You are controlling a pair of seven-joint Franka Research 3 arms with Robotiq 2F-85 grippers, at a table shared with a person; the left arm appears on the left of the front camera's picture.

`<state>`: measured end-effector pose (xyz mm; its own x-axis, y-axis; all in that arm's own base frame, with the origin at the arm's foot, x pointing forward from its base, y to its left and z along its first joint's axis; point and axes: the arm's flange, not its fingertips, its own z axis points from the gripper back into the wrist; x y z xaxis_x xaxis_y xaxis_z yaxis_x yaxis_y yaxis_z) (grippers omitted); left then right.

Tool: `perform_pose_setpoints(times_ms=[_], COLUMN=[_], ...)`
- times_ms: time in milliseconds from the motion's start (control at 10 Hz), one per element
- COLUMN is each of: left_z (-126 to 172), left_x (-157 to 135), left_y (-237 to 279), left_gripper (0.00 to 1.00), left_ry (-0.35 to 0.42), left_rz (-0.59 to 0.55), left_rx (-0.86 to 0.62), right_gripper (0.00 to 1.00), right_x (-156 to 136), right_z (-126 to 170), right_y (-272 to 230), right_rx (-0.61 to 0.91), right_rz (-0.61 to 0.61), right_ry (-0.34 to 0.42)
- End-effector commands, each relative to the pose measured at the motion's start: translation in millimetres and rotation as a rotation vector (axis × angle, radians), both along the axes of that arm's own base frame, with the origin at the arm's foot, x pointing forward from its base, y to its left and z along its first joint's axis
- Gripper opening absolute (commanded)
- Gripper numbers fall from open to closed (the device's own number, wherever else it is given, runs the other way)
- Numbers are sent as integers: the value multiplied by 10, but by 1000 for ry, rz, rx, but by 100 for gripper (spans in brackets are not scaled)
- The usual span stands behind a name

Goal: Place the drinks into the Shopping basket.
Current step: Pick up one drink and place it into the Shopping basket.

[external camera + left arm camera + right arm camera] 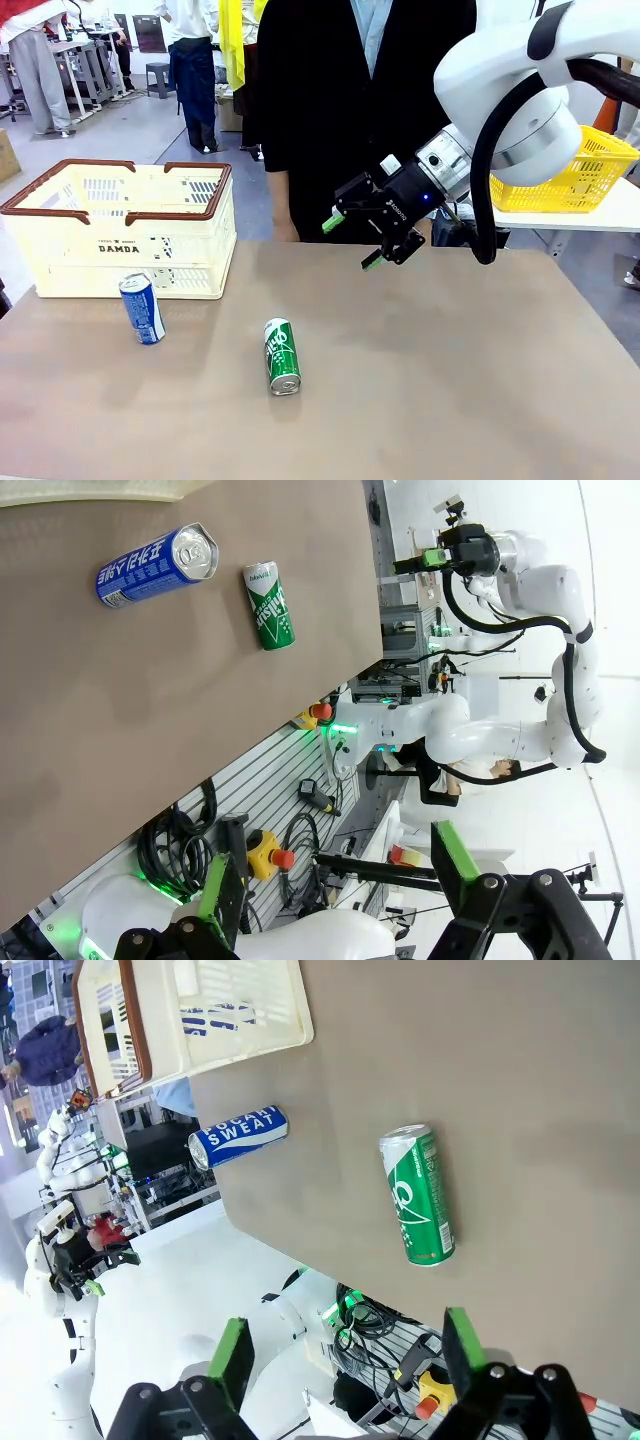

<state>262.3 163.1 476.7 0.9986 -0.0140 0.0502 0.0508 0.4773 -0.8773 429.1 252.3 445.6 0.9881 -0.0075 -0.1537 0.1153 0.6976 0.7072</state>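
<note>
Green can, on its side, lies below the right gripper's spread jaws; a grip across its body, not its ends, looks wisest.

Shopping basket cropped at top, yellow basket partly hidden

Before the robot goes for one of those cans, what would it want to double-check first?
1. Right gripper free: ok, jaws open, empty, above the table.
2. Left gripper free: ok, open and empty.
3. Green can easy to grab: ok, lying on its side with nothing touching it.
4. Blue can easy to grab: ok, upright, just in front of the basket.
5. Shopping basket top open: ok, handles folded down.
6. Basket floor bare: cannot tell.
</note>
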Motion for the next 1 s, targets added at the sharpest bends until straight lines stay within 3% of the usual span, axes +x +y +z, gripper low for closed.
perform_pose_setpoints(times_ms=[0,300,600,900], left_z=[26,26,26,26], left_x=[14,14,14,14], left_y=[-2,-2,-2,-2], left_gripper=[100,100,100,100], left_ry=[-7,-7,-7,-7], left_rz=[3,3,3,3], left_rx=[-10,-10,-10,-10], right_gripper=[100,100,100,100], right_x=[-139,-488,-832,-1174], right_z=[-31,478,684,465], right_y=[-124,-1412,-2625,-3868], right_rx=[-126,76,302,775], right_rz=[88,-2,-141,-172], right_ry=[-26,24,42,-13])
